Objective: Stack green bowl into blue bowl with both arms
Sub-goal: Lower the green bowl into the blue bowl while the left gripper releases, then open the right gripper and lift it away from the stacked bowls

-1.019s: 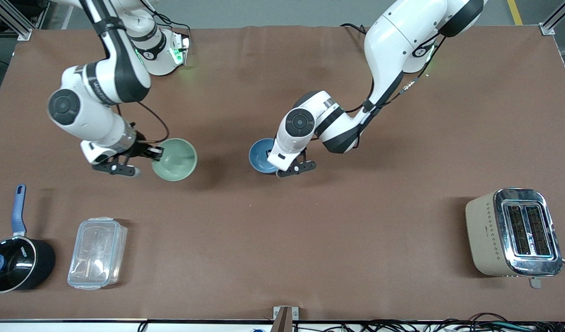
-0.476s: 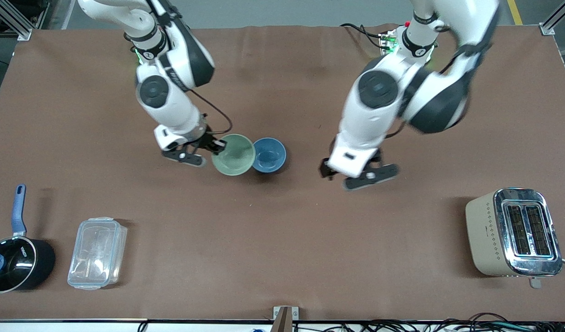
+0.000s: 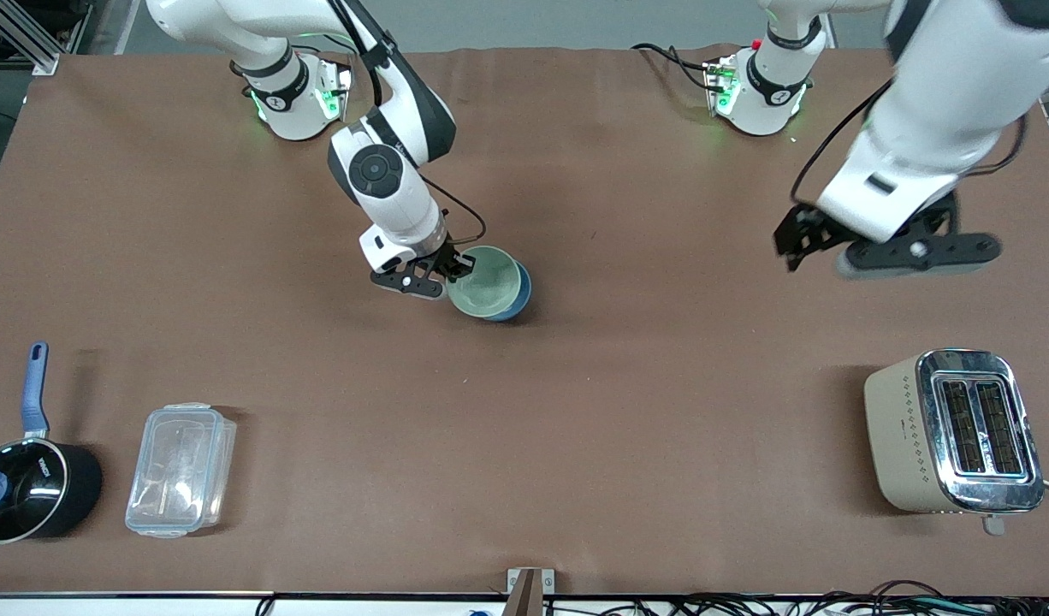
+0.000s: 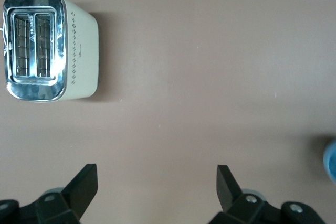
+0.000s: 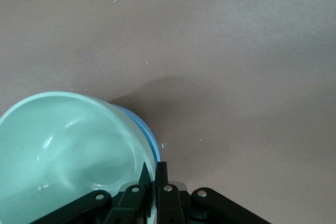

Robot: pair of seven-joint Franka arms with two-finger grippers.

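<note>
The pale green bowl is held over the blue bowl near the middle of the table; only a crescent of the blue bowl shows past it. My right gripper is shut on the green bowl's rim, one finger inside and one outside. In the right wrist view the green bowl fills the corner, the blue bowl edges it, and the gripper pinches the rim. My left gripper is open and empty, raised over bare table toward the left arm's end; its fingers stand wide apart.
A beige and chrome toaster stands toward the left arm's end, near the front camera. A clear plastic lidded box and a black saucepan with a blue handle lie toward the right arm's end. The toaster also shows in the left wrist view.
My right gripper carried the green bowl sideways from beside the blue bowl to above it. My left arm let go of the blue bowl and swung up and away toward its own end.
</note>
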